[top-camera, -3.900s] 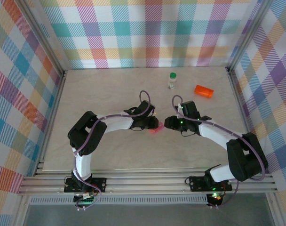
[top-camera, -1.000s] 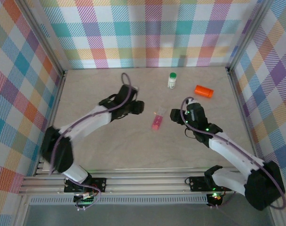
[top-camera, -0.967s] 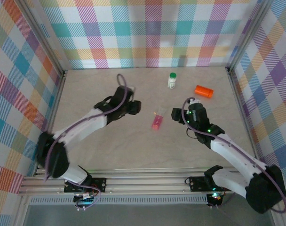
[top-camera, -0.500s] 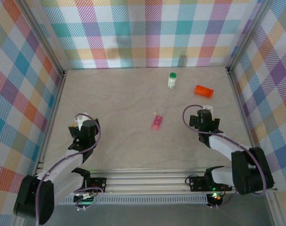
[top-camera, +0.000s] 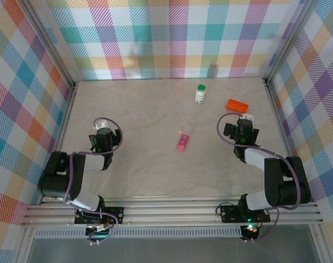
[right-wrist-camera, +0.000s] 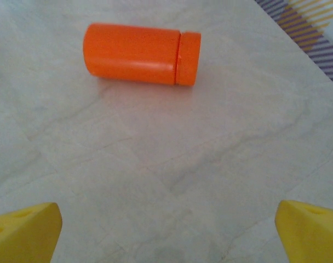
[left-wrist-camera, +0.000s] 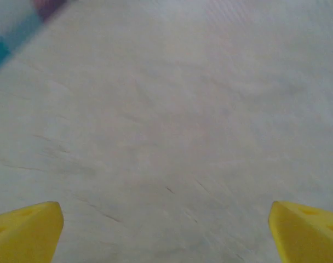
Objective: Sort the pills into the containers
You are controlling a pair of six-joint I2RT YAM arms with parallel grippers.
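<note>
The pink see-through tube [top-camera: 182, 141] lies on its side mid-table. A white bottle with a green cap [top-camera: 200, 93] stands upright at the back. The orange vial [top-camera: 237, 105] lies on its side at the back right, capped, and in the right wrist view the orange vial [right-wrist-camera: 139, 53] is just beyond my open fingers. My right gripper [top-camera: 245, 121] [right-wrist-camera: 167, 235] is open and empty, a little short of the vial. Over bare table at the left, my left gripper [top-camera: 102, 130] [left-wrist-camera: 166, 233] is also open and empty. The pills are hidden.
Checked walls enclose the marble-look table [top-camera: 144, 109] on three sides, and an aluminium rail [top-camera: 166, 211] runs along the near edge. Both arms are folded back near their bases, the left by the left wall, the right by the right wall.
Both arms pulled back from the middle toward their own sides. Both grippers opened wide. The pink tube turned and shifted slightly.
</note>
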